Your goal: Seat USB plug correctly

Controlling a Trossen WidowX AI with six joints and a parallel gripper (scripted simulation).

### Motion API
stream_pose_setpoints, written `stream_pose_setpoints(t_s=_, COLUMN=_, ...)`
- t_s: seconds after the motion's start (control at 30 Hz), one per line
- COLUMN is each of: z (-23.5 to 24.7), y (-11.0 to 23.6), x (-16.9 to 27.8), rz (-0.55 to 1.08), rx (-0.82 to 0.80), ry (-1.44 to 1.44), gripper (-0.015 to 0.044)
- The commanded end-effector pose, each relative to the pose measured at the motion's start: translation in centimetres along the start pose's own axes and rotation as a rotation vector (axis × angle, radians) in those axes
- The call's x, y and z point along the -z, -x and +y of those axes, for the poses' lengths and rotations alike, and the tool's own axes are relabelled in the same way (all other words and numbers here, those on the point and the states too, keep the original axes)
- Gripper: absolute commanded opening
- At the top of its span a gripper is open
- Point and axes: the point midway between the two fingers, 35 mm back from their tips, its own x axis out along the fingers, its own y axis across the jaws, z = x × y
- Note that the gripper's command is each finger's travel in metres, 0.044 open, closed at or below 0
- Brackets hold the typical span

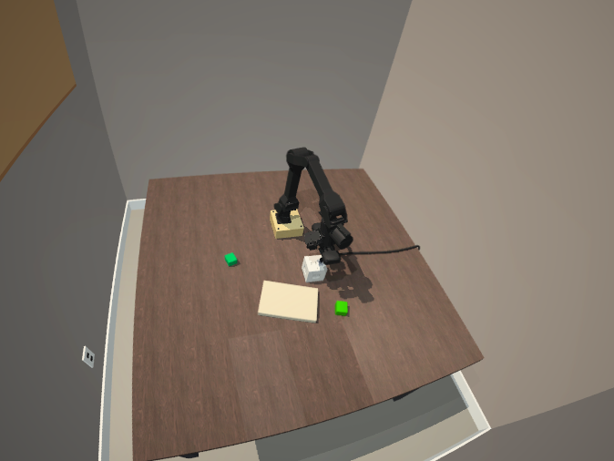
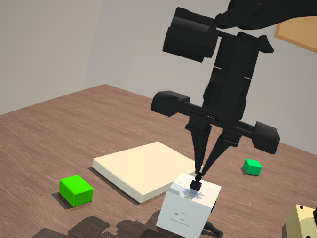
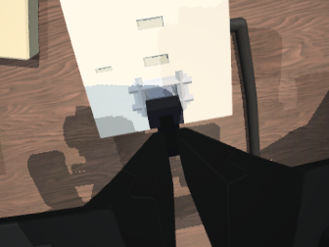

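Note:
The white power cube stands on the brown table. A small black USB plug stands upright in the socket on the cube's top face. My gripper reaches down from above and is shut on the plug's upper end. The plug's body sits low, close against the cube's top. Three more slots show on the top face in the wrist view.
A cream flat slab lies beside the cube. Two green blocks lie on the table. A black cable runs from the cube to the table's right edge. The arm's tan base stands behind.

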Motion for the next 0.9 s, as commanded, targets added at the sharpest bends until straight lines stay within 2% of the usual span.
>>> stream_pose_setpoints(t_s=0.0, z=-0.03, y=-0.16, x=-0.01, rz=0.001, rx=0.002, ry=0.003, gripper=0.0000)
stream_pose_setpoints(t_s=0.87, z=-0.03, y=-0.47, x=-0.04, rz=0.001, rx=0.002, ry=0.003, gripper=0.0000)
